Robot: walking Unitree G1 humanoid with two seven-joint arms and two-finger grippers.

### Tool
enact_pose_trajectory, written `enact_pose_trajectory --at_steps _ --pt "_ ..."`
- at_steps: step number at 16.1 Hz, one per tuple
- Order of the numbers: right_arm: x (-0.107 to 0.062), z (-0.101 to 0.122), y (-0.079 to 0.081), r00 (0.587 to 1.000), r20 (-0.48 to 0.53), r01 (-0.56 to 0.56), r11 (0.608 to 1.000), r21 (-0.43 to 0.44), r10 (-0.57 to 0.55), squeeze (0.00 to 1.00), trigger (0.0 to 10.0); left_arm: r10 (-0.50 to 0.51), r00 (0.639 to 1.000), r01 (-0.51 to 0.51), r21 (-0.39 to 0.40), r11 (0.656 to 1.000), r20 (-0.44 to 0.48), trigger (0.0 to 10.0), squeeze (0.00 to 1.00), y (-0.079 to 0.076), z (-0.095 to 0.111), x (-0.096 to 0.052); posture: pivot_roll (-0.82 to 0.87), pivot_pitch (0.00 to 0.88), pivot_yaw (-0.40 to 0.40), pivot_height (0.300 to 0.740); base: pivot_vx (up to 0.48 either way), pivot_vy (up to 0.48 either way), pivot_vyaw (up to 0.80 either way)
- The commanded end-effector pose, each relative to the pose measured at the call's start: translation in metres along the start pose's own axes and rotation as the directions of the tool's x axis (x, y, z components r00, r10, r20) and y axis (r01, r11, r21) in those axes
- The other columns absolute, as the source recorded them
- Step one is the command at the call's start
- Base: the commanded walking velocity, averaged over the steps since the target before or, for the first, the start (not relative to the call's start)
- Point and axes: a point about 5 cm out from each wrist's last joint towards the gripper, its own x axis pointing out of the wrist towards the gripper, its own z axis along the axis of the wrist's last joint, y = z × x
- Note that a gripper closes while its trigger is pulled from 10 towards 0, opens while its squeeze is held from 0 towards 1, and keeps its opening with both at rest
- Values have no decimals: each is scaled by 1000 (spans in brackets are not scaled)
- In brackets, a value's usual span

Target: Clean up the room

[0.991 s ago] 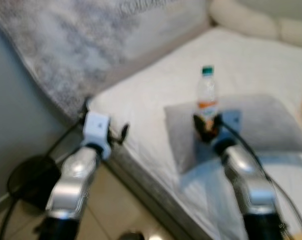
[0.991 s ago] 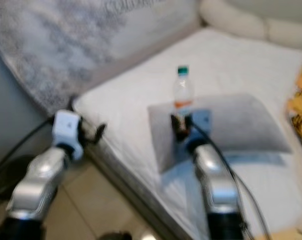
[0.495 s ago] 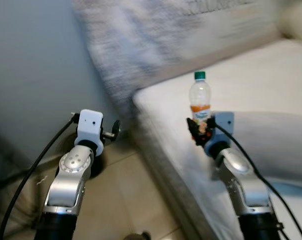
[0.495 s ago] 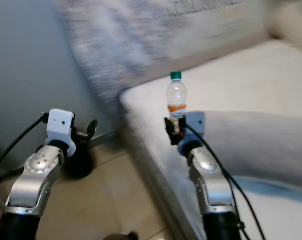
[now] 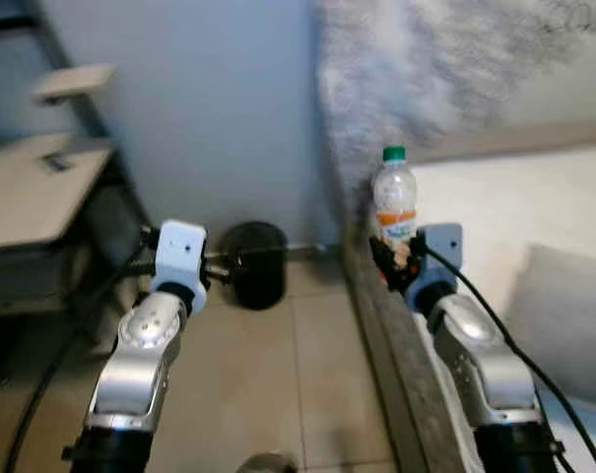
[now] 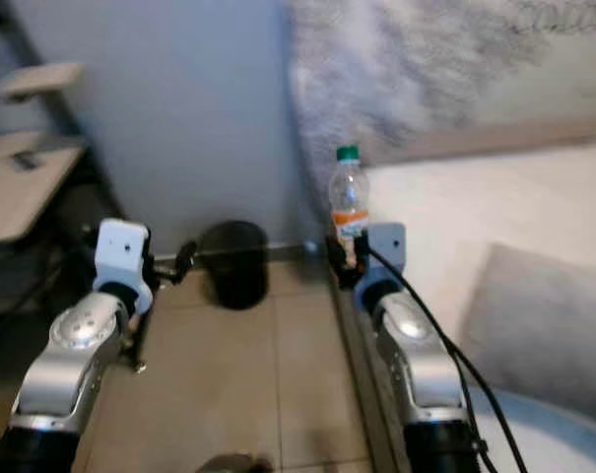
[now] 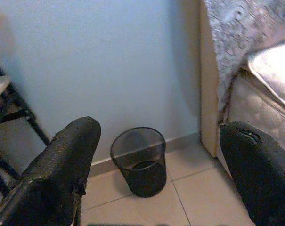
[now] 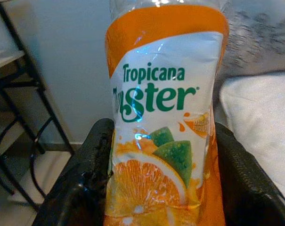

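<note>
My right gripper (image 5: pixel 393 258) is shut on a clear plastic bottle (image 5: pixel 394 202) with a green cap and an orange label, held upright beside the bed's edge. Up close, the label of the bottle (image 8: pixel 163 117) reads Tropicana Twister, with a black finger pressed against each side. My left gripper (image 5: pixel 219 264) is raised and open, with nothing between its fingers (image 7: pixel 62 160). A black mesh waste bin (image 5: pixel 254 264) stands on the tiled floor against the blue wall, beyond the left gripper; between the left fingers in the wrist view the bin (image 7: pixel 138 160) looks empty.
A bed (image 5: pixel 534 197) with a white mattress, a grey pillow (image 5: pixel 563 305) and a patterned headboard cover (image 6: pixel 426 69) lies on the right. A wooden desk (image 5: pixel 32 187) on black legs stands at the left. Beige floor tiles (image 5: pixel 268 384) stretch between them.
The camera has swung left: the bed has slid to the right, and the blue wall, the bin and the desk have come into view. The bottle stays in my right gripper.
</note>
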Motion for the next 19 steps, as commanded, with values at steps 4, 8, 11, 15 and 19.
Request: enact_pose_trajectory --at_steps 4,8,11,15,19 --pt "2 1 10 999 -17 -49 999 20 50 0 10000 -15 1000 15 2 1000 15 10000 0 1 4 2 22 0 75 740 271 0 0" --pt "3 3 9 998 -25 -55 998 44 56 0 10000 -53 999 52 28 998 13 10000 0 -3 3 2 22 0 74 740 292 0 0" --pt "2 4 12 997 -21 -70 998 6 70 0 10000 -80 997 80 43 996 9 10000 0 -6 2 2 22 0 74 740 289 0 0" --pt "2 3 12 997 -22 -76 994 -75 74 0 10000 -79 997 79 45 996 12 10000 0 -5 3 1 24 0 71 740 291 0 0" --pt "1 3 10 999 -17 -47 998 -49 46 0 10000 -81 997 80 47 996 11 10000 0 -5 2 0 23 0 68 740 291 0 600"
